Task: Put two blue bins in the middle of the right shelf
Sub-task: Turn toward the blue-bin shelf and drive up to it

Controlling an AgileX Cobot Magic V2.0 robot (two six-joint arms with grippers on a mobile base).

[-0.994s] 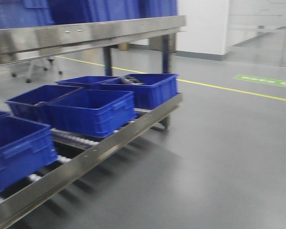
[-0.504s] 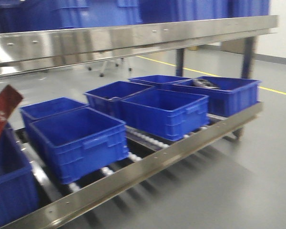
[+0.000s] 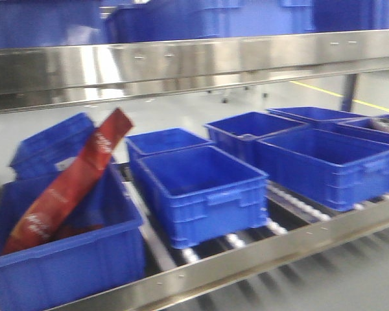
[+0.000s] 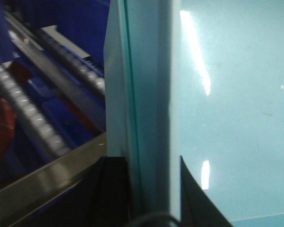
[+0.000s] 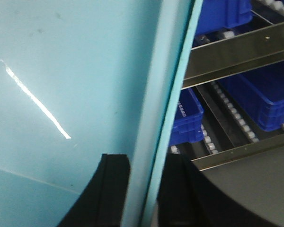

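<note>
Each wrist view is filled by a pale teal-blue bin. My left gripper (image 4: pixel 149 163) is shut on one wall of the bin (image 4: pixel 146 71), with a black finger on either side of it. My right gripper (image 5: pixel 144 161) is shut on the opposite wall of the same bin (image 5: pixel 61 71). In the front view a wide shiny steel rail (image 3: pixel 194 61) fronts the right shelf middle, with dark blue bins (image 3: pixel 181 19) blurred above it. Neither gripper shows in the front view.
Below the rail, a roller tier holds several dark blue bins (image 3: pixel 201 191). The nearest left bin (image 3: pixel 65 259) has a red packet (image 3: pixel 71 181) leaning in it. A lower steel front rail (image 3: pixel 259 259) crosses the foreground. Rollers and rails (image 5: pixel 236 56) lie beside the held bin.
The front view has swung along the rack: the bins slid right in the picture, the open floor left the view, and the bin with the red packet came in at left.
</note>
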